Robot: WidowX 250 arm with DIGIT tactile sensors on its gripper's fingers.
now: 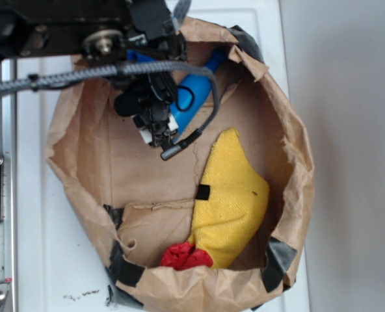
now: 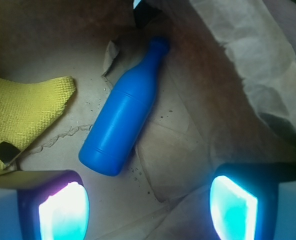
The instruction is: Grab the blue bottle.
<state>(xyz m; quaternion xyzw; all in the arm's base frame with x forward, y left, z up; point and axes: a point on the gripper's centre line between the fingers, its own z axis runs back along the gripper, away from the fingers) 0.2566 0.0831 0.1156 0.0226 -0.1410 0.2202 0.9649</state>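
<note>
The blue bottle (image 2: 123, 117) lies on its side on the brown paper floor of a cut-down paper bag (image 1: 296, 169), in the upper middle of the wrist view, its narrow neck pointing to the upper right and its flat base toward the lower left. In the exterior view it shows only in part at the top centre of the frame, half hidden under the arm and its grey cable (image 1: 114, 71). The gripper (image 2: 148, 200) hangs above it with its two fingers spread wide, one pad at the lower left corner and the other at the lower right of the wrist view, holding nothing; the bottle's base sits just above the left pad rather than midway between the two. A yellow cloth (image 2: 23, 112) lies to the left of the bottle, near it but apart, and a red scrap (image 1: 186, 257) shows at the bottom of the bag in the exterior view. The bottle looks like smooth, stiff plastic, probably light and a little slippery (and, being round, likely to roll if nudged on one side). The wide straight body seems the best place to grip, across its width, not the tapering neck.
</note>
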